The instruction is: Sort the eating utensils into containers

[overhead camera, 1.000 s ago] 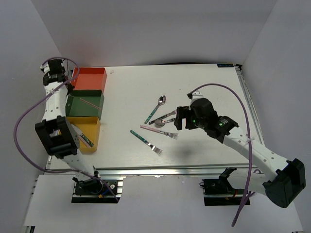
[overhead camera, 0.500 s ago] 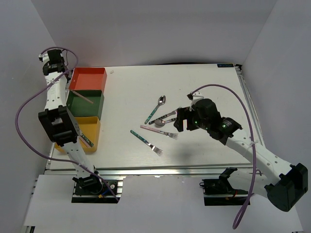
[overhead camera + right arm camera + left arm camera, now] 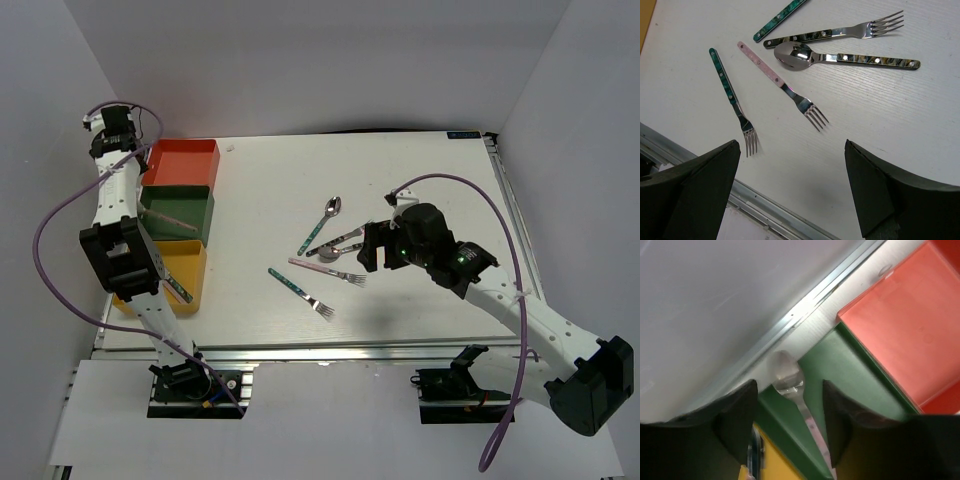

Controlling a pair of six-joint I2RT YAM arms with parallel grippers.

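Now: both sets of jaws open, nothing gripped

From above: left gripper (image 3: 108, 135) at the left edge of the table (image 3: 420, 190), by the dark green bin; too small here to judge its jaws. Next to the orange-red bin, toward the near edge, dark green bin (image 3: 190, 200) with a pink-handled spoon (image 3: 168, 218) slantwise inside, then yellow bin (image 3: 185, 262) holding a teal-handled utensil (image 3: 178, 288). Right gripper (image 3: 368, 248) mid-table, just beside a loose cluster of five utensils. Small blue label (image 3: 462, 134) at the far edge, unreadable.

Left wrist: jaws apart, holding nothing. Framed between the fingers (image 3: 735, 420) but below them, the silver spoon head at the dark green bin's corner, handle running down inside. Orange-red bin to the right, yellow bin at the bottom.

Right wrist: jaws spread wide, holding nothing. Beyond the fingers (image 3: 700, 195), flat on the table and touching neither: teal fork (image 3: 732, 100) and pink fork (image 3: 782, 85) nearest, apart from each other; farther out, dark patterned spoon (image 3: 840, 56) and dark patterned fork (image 3: 835, 34) close together, nearly parallel; a teal handle (image 3: 780, 19) cut off by the top edge.
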